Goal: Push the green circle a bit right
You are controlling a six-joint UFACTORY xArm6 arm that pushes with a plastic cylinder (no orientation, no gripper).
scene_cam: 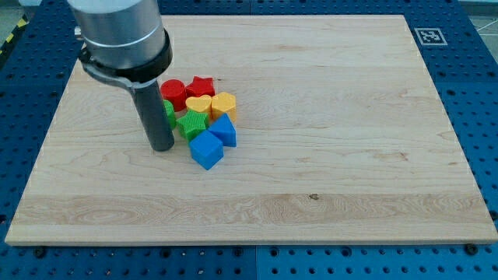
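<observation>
While beside my tip, eight blocks

The green circle is mostly hidden behind the dark rod; only a narrow green edge shows on the rod's right side, so its round shape perhaps cannot be confirmed. The arm's grey body is cut off by the top edge.
</observation>
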